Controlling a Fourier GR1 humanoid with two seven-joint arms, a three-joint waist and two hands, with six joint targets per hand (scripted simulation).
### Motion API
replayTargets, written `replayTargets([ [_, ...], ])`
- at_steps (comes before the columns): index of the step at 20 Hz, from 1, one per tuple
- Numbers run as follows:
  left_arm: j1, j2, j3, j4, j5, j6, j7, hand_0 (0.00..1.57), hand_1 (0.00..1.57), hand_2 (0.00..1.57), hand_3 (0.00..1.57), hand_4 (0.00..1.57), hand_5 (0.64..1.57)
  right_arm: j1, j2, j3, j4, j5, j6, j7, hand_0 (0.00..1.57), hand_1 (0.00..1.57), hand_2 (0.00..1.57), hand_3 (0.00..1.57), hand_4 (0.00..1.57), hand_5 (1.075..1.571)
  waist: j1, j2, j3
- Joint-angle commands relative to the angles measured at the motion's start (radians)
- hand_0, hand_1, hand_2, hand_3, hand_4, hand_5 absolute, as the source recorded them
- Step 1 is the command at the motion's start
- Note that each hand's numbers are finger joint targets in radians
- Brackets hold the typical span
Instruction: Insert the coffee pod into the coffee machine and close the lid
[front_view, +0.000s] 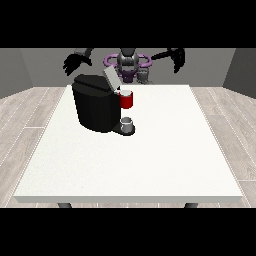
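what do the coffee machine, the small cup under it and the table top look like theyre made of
The coffee machine looks like black plastic with a dull sheen: faint soft highlights on its rounded body, while its raised lid is pale grey. The small cup looks grey and smooth, metal or plastic, hard to tell. The table is plain matte white, with no grain or glare, perhaps laminate.

You have the coffee machine (95, 107) standing at the worktop's (150, 160) far left, lid (111, 77) tilted up, with a grey cup (127, 125) under its red front. The near half and the right side of the worktop lie open for passing.
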Motion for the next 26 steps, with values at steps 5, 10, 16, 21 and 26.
replayTargets([
  [5, 0.133, -0.063, 0.013, -0.05, 0.08, -0.027, 0.035, 0.0, 0.0, 0.0, 0.0, 0.0, 1.571, -0.042, -0.041, 0.063, -0.119, 0.002, 0.077, 0.101, 0.0, 0.0, 0.0, 0.0, 0.12, 1.571, 0.053, -0.091, 0.0],
  [10, 0.197, -0.045, 0.02, -0.122, 0.153, -0.112, 0.043, 0.0, 0.0, 0.0, 0.0, 0.14, 1.571, -0.101, -0.082, 0.023, -0.151, -0.041, 0.117, 0.125, 0.0, 0.0, 0.0, 0.0, 0.0, 1.571, 0.107, -0.073, 0.0004],
  [16, 0.27, -0.101, -0.034, -0.212, 0.153, -0.049, -0.001, 0.0, 0.0, 0.0, 0.0, 0.2, 1.571, -0.205, -0.095, 0.089, -0.189, -0.009, 0.158, 0.204, 0.0, 0.0, 0.0, 0.0, 0.0, 1.571, 0.104, -0.011, 0.0],
  [21, 0.281, -0.089, -0.059, -0.366, 0.238, -0.081, 0.145, 0.0, 0.0, 0.0, 0.0, 0.0, 1.571, -0.226, -0.078, 0.083, -0.139, 0.018, 0.161, 0.131, 0.0, 0.0, 0.0, 0.0, 0.16, 1.571, 0.141, 0.031, 0.0006],
  [26, 0.331, -0.126, -0.096, -0.453, 0.257, -0.036, 0.133, 0.0, 0.0, 0.0, 0.0, 0.0, 1.571, -0.275, -0.051, 0.086, -0.084, 0.022, 0.17, 0.095, 0.0, 0.0, 0.0, 0.0, 0.0, 1.571, 0.152, 0.106, 0.0006],
])
